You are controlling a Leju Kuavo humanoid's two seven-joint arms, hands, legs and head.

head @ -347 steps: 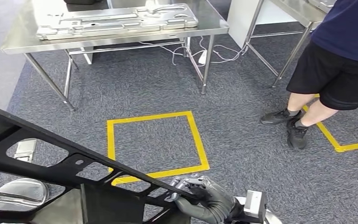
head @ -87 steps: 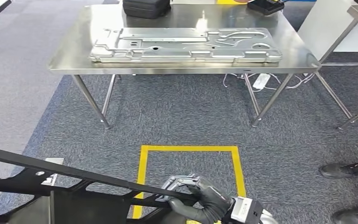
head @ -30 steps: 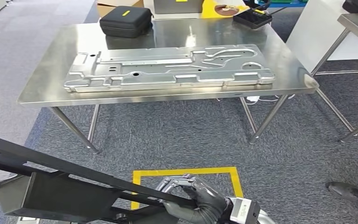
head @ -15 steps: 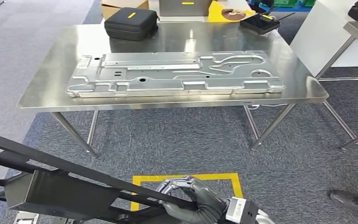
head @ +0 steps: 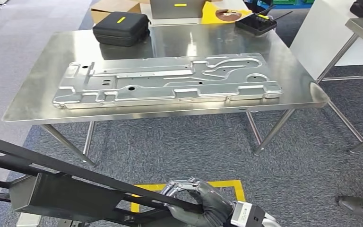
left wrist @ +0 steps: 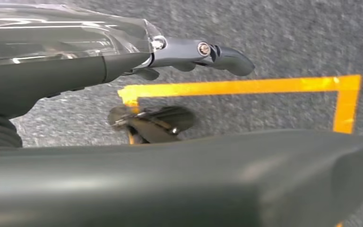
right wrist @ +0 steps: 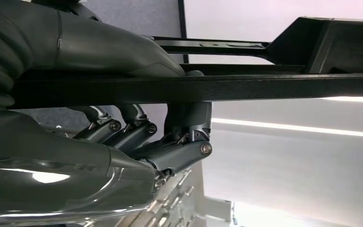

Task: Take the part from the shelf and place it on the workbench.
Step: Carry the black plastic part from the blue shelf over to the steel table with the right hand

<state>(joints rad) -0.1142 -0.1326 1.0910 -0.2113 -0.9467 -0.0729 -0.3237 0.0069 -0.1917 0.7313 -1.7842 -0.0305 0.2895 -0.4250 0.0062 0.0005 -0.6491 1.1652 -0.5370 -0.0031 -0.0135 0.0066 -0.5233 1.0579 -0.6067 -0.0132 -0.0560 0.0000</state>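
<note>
The black frame part (head: 61, 189) sits low in the head view, off the floor and short of the workbench (head: 42, 85), its long bars slanting from the left edge down toward the right hand (head: 203, 205). That hand grips the part's near end, dark fingers (right wrist: 137, 135) curled under one bar and the thick thumb lying over it, as the right wrist view shows from close behind. In the left wrist view the left hand (left wrist: 189, 52) reaches out over the carpet with the broad dark surface of its own thumb just beside it; whether it actually holds the part I cannot tell. Under the part, yellow floor tape (head: 227, 185) marks a square on the grey carpet (head: 179, 142). Ahead stands the steel workbench, and on it lies a large stamped metal panel (head: 168, 80), flat and lengthwise along the near side. Behind the panel, at the far left of the bench top, rests a black zip case (head: 120, 28); a small black tray (head: 255, 23) lies at the far right. A person's dark shoe (head: 359, 207) shows at the lower right edge, on the carpet.
</note>
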